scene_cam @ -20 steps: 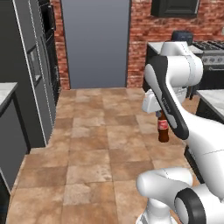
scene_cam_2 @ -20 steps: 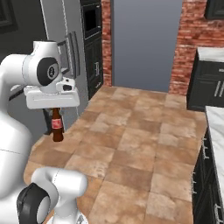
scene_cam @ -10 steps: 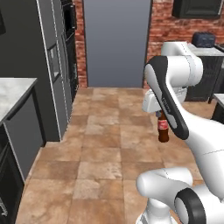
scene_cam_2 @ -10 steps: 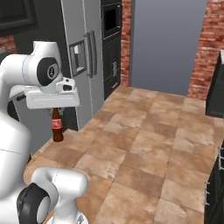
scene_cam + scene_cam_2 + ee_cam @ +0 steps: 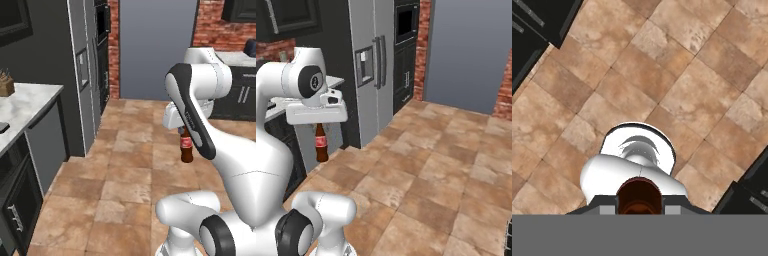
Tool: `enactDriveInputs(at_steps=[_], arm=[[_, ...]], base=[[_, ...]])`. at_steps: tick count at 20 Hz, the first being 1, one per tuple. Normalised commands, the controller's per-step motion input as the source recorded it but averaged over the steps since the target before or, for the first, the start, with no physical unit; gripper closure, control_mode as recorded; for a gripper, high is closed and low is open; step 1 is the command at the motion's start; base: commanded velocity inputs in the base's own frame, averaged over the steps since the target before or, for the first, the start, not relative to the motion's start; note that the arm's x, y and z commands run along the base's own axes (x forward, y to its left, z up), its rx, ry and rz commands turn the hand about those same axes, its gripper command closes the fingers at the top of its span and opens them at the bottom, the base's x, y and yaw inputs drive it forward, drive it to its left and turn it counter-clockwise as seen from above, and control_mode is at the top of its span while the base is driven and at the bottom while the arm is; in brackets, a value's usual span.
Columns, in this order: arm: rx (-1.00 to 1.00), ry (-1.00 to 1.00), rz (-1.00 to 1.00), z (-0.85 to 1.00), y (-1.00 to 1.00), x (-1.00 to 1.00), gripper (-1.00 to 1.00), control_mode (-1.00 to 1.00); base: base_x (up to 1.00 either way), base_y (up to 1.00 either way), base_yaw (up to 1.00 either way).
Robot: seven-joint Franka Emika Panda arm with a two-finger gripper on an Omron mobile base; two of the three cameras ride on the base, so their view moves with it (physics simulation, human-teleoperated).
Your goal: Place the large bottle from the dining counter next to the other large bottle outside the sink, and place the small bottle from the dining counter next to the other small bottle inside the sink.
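- Since the earlier frames the whole scene has slid sideways in both base views, so the base has turned or driven: the grey door (image 5: 157,47) now sits further right in the left base view, and a marble counter (image 5: 22,107) with a knife block (image 5: 6,84) has come into sight on the left. The stove seen a second ago at the far right is gone from that view.
- The arm keeps the same pose against its own body throughout; the bottle has not shifted in the grasp.
- The gripper (image 5: 183,131) is clenched on the neck of a cola bottle (image 5: 186,146), which hangs upright below the hand, well above the tiled floor (image 5: 130,175) and touching nothing else. In the right base view the same cola bottle (image 5: 321,143) hangs under the hand, with the steel refrigerator (image 5: 373,65) beyond it.
- In the hand view the camera looks straight down on the bottle's dark top (image 5: 639,196), with floor tiles all around.
- Whether this is the large or the small bottle cannot be judged here, as no second bottle is present to compare.
- Progress, as a judgement: one bottle is picked up and in transit. Its placement by its partner at the sink is still to do, and so, apparently, is the other bottle's whole trip. The sink is yet to come into sight.
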Motion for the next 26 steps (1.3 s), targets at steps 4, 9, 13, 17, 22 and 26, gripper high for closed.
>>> enactDriveInputs(at_steps=[4,9,13,17,22,26], arm=[[0.00,0.00,0.00,0.00,0.00,0.00,1.00,1.00],[0.00,0.00,0.00,0.00,0.00,0.00,1.00,1.00],[0.00,0.00,0.00,0.00,0.00,0.00,1.00,1.00],[0.00,0.00,0.00,0.00,0.00,0.00,1.00,1.00],[0.00,0.00,0.00,0.00,0.00,0.00,1.00,1.00],[0.00,0.00,0.00,0.00,0.00,0.00,1.00,1.00]], base=[[0.00,0.00,0.25],[0.00,0.00,0.25],[0.00,0.00,0.25],[0.00,0.00,0.25],[0.00,0.00,0.25],[0.00,0.00,0.25]])
